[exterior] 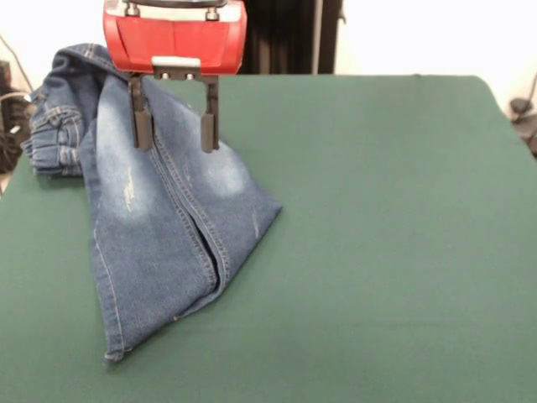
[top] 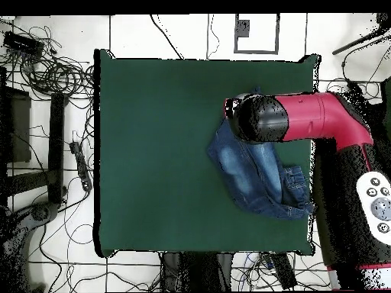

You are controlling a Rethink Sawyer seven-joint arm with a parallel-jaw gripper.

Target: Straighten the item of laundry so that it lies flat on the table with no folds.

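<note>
One pair of jeans lies folded on my worktop. My tool hangs released above them; grabbing both layers could keep the fold.

Front cam: gripper hangs from its red housing at top left, jaws spread apart w/ both dark tips right over the upper part of the jeans, can't tell if they touch the denim. Jeans sit on the left side of the green tabletop, legs lying together & running toward the near edge, pale faded patches up, waistband end bunched & rumpled at the far left corner. Rest of tabletop to the right is plain green felt, far edge at the top.
</note>
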